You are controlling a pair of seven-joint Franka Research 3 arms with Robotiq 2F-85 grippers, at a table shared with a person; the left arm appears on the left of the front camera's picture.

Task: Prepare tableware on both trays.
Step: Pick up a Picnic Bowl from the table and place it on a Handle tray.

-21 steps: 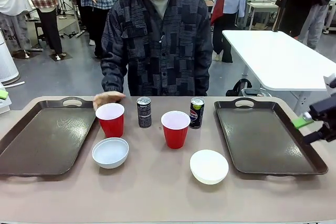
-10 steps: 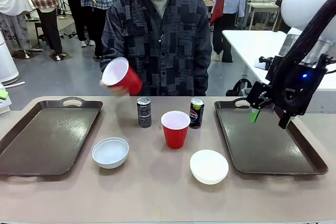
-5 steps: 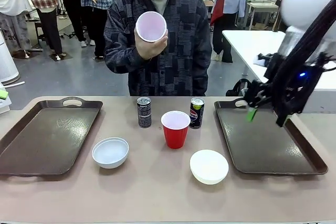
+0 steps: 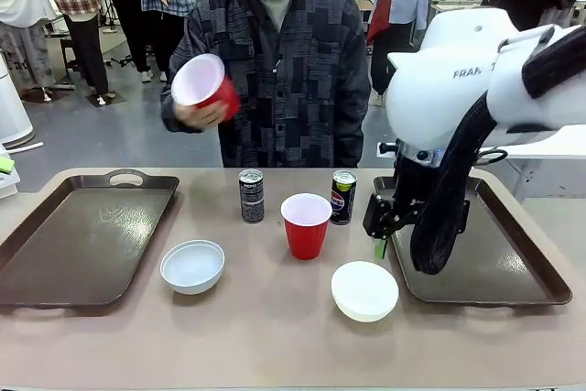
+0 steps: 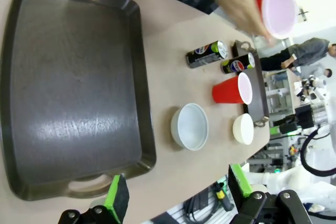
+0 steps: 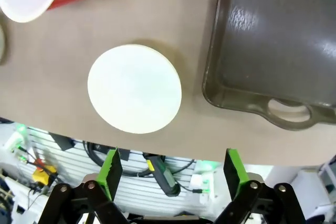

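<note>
- Since half a second ago, the right arm has swung from over the right tray [image 4: 494, 267] to its near-left corner. The right gripper [image 4: 383, 231] is still well above the table, just beside the right bowl [image 4: 364, 290].
- The person's hand [image 4: 195, 114] has carried the held cup [image 4: 205, 85] from chest centre out to picture left, tilted.
- Right gripper: wrist view shows jaws spread wide with nothing between them. The right bowl lies ahead of them, just off the tray corner.
- Left gripper [image 5: 177, 190]: also spread and empty, high off the near side of the left tray [image 4: 82, 244].
- On the table [image 4: 275, 345] between the trays: left bowl [image 4: 192, 266], table cup [image 4: 306, 225], two cans [image 4: 251, 195]. No tableware is on a tray yet.
- Handling guess, bowl: looks light, stiff and smooth, so likely slippery. A rim pinch seems safer than spanning it: one finger inside, one outside, on the tray side.
- Cup: thin wall, probably squashes, so use light force.
- Cans: stiff, slim and tippy, so grip mid-body.
</note>
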